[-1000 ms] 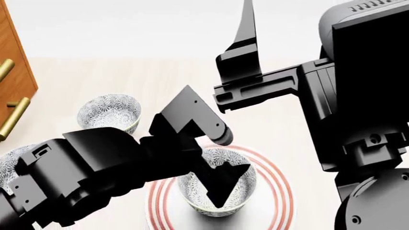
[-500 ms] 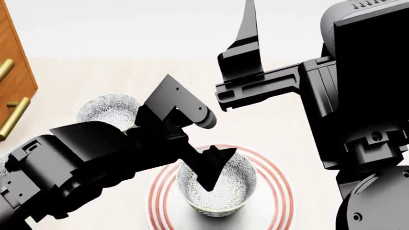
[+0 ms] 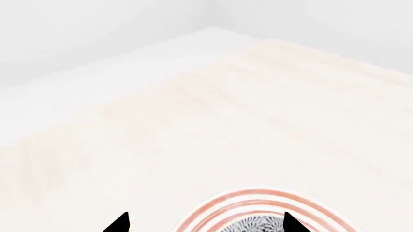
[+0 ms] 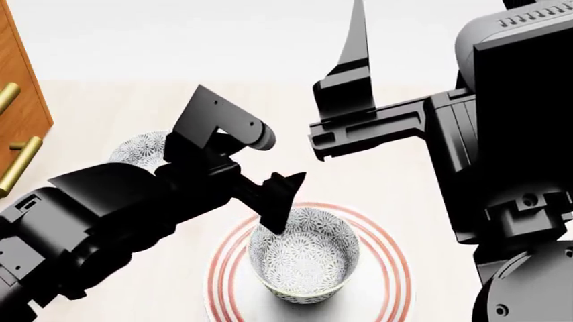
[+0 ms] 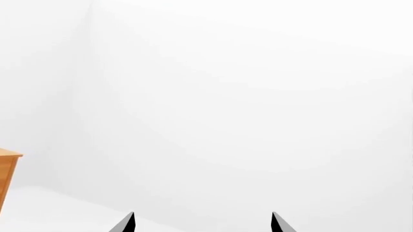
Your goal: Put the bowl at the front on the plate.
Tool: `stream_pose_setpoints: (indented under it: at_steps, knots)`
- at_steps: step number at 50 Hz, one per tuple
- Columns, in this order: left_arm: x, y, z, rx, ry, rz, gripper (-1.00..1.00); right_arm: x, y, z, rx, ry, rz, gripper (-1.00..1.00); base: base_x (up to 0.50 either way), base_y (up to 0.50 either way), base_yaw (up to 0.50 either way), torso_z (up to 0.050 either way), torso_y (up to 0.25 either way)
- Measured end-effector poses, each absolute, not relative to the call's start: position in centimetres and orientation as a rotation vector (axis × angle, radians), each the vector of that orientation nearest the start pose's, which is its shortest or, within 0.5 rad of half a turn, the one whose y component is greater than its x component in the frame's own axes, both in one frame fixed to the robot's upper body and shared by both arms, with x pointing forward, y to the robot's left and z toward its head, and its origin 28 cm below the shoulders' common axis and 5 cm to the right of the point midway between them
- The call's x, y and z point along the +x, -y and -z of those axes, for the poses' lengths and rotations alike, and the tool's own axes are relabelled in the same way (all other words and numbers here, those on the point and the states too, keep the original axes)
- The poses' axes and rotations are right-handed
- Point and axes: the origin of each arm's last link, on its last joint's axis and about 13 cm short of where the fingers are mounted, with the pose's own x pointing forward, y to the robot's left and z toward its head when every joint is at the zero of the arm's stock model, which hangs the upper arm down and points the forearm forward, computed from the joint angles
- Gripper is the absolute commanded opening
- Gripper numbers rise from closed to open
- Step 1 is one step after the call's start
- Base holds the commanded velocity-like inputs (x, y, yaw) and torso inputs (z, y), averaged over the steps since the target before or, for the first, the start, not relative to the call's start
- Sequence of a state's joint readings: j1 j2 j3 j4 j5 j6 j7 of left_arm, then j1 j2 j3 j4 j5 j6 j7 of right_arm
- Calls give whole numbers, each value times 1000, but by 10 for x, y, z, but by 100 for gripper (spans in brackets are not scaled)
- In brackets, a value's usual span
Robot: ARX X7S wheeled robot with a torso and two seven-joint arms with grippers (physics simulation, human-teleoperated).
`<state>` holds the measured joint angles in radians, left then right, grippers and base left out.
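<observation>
Bowl [image 4: 302,258] sits upright on plate [image 4: 394,268] — placement looks complete. Left hand [image 3: 203,223] released, above bowl rim; withdraw straight up, avoid clipping rim. Right hand [image 5: 202,223] released, idle.

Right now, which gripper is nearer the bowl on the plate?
Left. The left gripper hangs open just above the bowl on its far-left rim; the right gripper is raised well beyond it.

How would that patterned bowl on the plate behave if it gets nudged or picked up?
The bowl looks like rigid glazed ceramic, so probably slippery and chippable. Sitting upright on the red-ringed plate, it would likelier slide than tip.
</observation>
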<state>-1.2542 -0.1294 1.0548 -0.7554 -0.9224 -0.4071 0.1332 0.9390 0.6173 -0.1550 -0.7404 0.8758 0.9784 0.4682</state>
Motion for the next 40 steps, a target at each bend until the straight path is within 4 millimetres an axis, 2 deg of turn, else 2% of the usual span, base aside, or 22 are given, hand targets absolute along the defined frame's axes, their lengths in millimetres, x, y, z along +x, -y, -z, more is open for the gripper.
stream_pose_setpoints:
  at_steps: [18, 40]
  knots:
    - [392, -153, -174, 127, -248, 634, 100, 231, 130, -294, -216, 462, -133, 100, 0, 0, 0, 0, 0]
    - [378, -165, -180, 24, -163, 578, 100, 231, 131, -291, -206, 463, -128, 100, 0, 0, 0, 0, 0]
